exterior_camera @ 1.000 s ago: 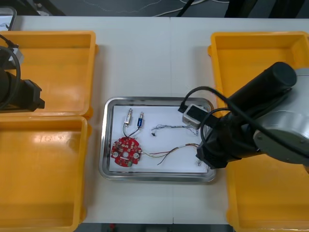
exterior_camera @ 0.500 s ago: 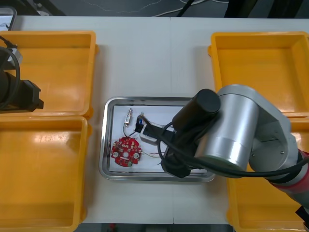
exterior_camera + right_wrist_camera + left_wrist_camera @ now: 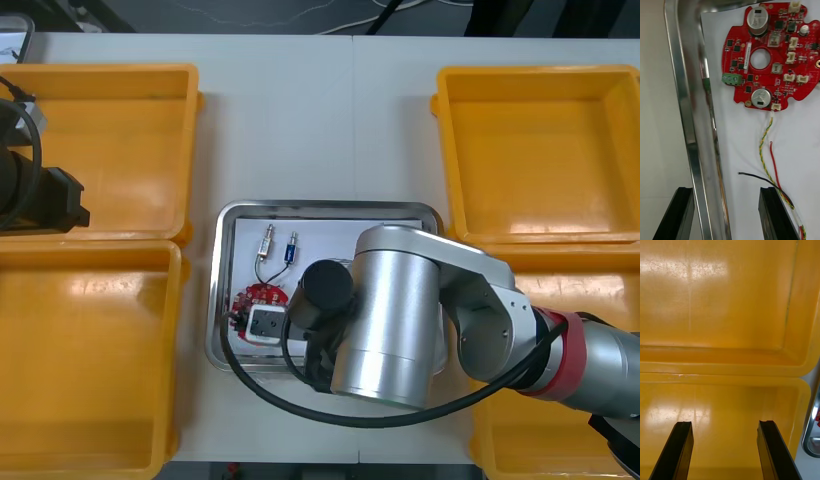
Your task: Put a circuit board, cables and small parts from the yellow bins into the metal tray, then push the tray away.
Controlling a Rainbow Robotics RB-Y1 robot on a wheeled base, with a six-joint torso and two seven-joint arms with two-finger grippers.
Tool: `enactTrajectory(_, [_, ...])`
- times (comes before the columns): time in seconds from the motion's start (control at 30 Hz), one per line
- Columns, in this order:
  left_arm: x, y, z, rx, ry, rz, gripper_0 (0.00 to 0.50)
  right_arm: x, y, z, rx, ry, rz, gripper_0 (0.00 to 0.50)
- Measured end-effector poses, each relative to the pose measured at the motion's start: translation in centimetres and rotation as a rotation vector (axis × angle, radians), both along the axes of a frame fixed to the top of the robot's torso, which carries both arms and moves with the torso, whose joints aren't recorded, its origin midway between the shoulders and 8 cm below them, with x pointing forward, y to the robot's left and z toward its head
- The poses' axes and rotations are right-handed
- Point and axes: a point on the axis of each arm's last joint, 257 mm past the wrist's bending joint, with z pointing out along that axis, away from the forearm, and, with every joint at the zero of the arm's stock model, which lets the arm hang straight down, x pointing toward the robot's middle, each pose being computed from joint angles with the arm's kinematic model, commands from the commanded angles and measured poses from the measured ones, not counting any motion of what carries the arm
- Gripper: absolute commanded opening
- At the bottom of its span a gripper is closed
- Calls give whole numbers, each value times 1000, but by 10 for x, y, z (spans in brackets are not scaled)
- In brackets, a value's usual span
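Now, from above, the big silver right arm (image 3: 390, 320) hangs over the shiny metal tray (image 3: 216, 300) in the middle of the light desk (image 3: 310, 120). A second ago it was at the tray's right side. It has swung across to the left part. Beside it a bit of the round red circuit board (image 3: 262, 296) peeks out. Two small metal parts (image 3: 268, 243) lie on the tray's white inside. The yellow plastic bins (image 3: 100, 130) look bare where I can see into them. The left arm (image 3: 40, 195) waits at the left edge, over the bins.

From the right wrist, the right hand (image 3: 726, 213) is wide open and holds nothing. The tray's rim runs up between its two fingers (image 3: 773, 217), one on the desk side and one on the white side. The board lies just past them. A red and yellow cable (image 3: 765, 142) and a thin black cable (image 3: 756, 177) lie between the board and the fingers.

From the left wrist, the left hand (image 3: 724, 450) is wide open too, with nothing in it, over two bare bins.

The right hand is coming down by the tray's left rim, beside the board.
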Motion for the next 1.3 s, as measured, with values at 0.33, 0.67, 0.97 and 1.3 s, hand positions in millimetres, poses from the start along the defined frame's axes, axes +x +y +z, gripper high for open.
enactTrajectory(0.33, [0, 0, 0, 0, 1, 0, 500, -9, -3, -14, -47, -5, 34, 500])
enactTrajectory(0.67, [0, 0, -1, 1, 2, 1, 500, -6, -12, -32, -95, -8, 25, 500])
enactTrajectory(0.97, [-1, 0, -1, 1, 2, 1, 500, -2, -20, -41, -127, -18, 17, 500])
enactTrajectory(1.3, [-1, 0, -1, 1, 2, 1, 500, -1, -17, -47, -128, -31, 24, 500])
